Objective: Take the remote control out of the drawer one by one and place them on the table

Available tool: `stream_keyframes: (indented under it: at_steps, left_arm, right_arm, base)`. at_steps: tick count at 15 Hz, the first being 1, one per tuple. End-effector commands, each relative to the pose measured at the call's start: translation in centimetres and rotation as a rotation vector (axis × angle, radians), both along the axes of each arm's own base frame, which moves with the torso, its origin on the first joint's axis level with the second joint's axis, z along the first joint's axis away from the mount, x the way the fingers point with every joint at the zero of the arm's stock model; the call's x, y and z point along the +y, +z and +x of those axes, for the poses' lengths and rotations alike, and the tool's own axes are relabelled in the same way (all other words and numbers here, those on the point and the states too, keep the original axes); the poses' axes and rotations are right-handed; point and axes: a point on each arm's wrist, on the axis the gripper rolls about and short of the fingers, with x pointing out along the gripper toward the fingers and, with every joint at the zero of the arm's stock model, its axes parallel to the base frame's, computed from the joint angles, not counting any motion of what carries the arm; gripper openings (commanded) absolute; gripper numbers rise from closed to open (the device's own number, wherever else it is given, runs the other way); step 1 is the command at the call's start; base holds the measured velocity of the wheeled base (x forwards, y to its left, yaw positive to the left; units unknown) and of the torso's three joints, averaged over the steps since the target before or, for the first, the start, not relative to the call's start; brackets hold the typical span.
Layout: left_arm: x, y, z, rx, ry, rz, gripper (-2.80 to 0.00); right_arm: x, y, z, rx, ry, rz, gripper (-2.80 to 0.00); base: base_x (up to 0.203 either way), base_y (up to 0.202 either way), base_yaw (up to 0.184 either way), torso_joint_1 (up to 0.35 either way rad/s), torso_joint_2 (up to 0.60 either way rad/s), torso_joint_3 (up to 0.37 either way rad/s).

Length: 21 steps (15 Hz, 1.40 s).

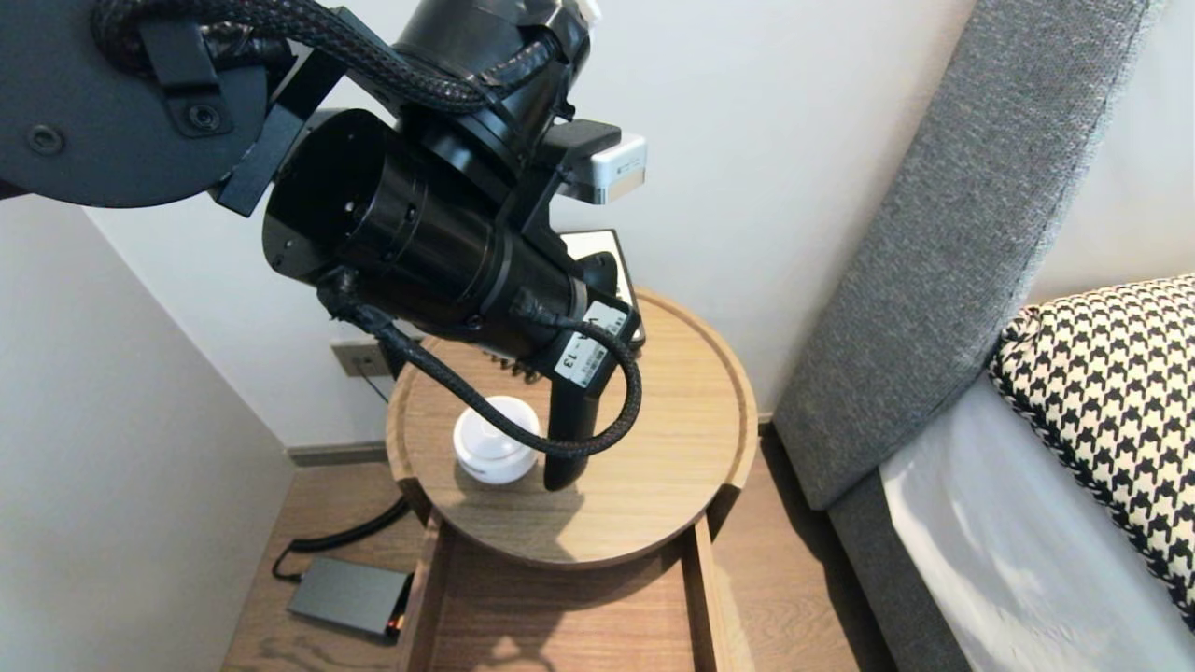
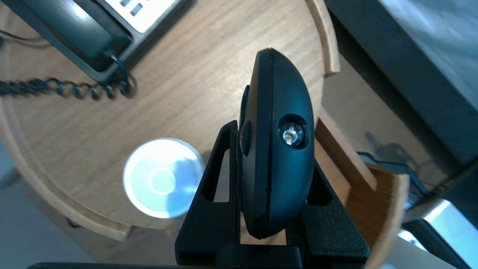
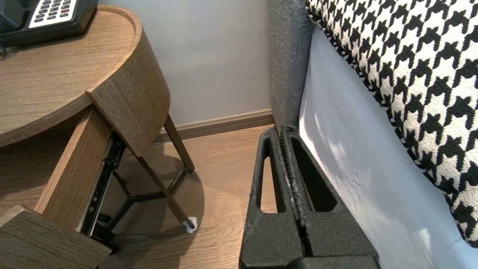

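Observation:
My left gripper (image 2: 274, 149) is shut on a black remote control (image 2: 278, 149), which I see end-on, its small clear bulb facing the camera. In the head view the remote (image 1: 569, 439) hangs upright below my left arm (image 1: 420, 243), its lower end just over the round wooden bedside table (image 1: 653, 485). A white round lidded jar (image 1: 495, 439) stands on the table right beside the remote; in the left wrist view the jar (image 2: 162, 177) is clear of the fingers. My right gripper (image 3: 283, 129) is shut and empty, parked low beside the bed above the floor.
A desk telephone (image 2: 86, 41) with a coiled cord sits at the back of the table. The table's drawer (image 1: 560, 607) is pulled open below the top. A grey box (image 1: 350, 597) and cable lie on the floor. A grey headboard (image 1: 952, 233) and houndstooth pillow (image 1: 1111, 392) stand at the right.

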Motion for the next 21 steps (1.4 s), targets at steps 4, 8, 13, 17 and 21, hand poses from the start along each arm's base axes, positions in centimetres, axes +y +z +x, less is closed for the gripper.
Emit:
stream_keyframes:
  at_steps: [4,8,13,17,21]
  left_arm:
    - [-1.8,-0.4,-0.6,-0.098,-0.027,0.069,-2.8]
    - [-3.5,-0.8,-1.5,-0.108,-0.077,0.054,-2.8]
    - [-5.0,-1.5,-2.7,-0.194,-0.091,0.148,-2.8]
    - [-6.0,-3.0,-3.2,-0.278,-0.197,0.266,-2.8]
    - [-8.3,-5.5,-2.8,-0.401,-0.244,0.347,-2.8]
  right_arm:
    - [0.0,-0.7,0.2,0.027,0.002,0.0,-2.8]
    - [0.0,-0.7,0.2,0.027,0.001,0.001,-2.8]
    - [0.0,-0.7,0.2,0.027,0.002,0.0,-2.8]
    - [0.0,-0.7,0.2,0.027,-0.001,0.0,-2.8]
    - [0.0,-0.7,0.2,0.027,-0.001,0.0,-2.8]
  base:
    - [0.0,0.0,0.0,0.0,0.0,0.0]
    - [0.0,0.0,0.0,0.0,0.0,0.0]
    - [0.0,0.0,0.0,0.0,0.0,0.0]
    - [0.0,0.0,0.0,0.0,0.0,0.0]
    - [0.0,0.0,0.0,0.0,0.0,0.0]
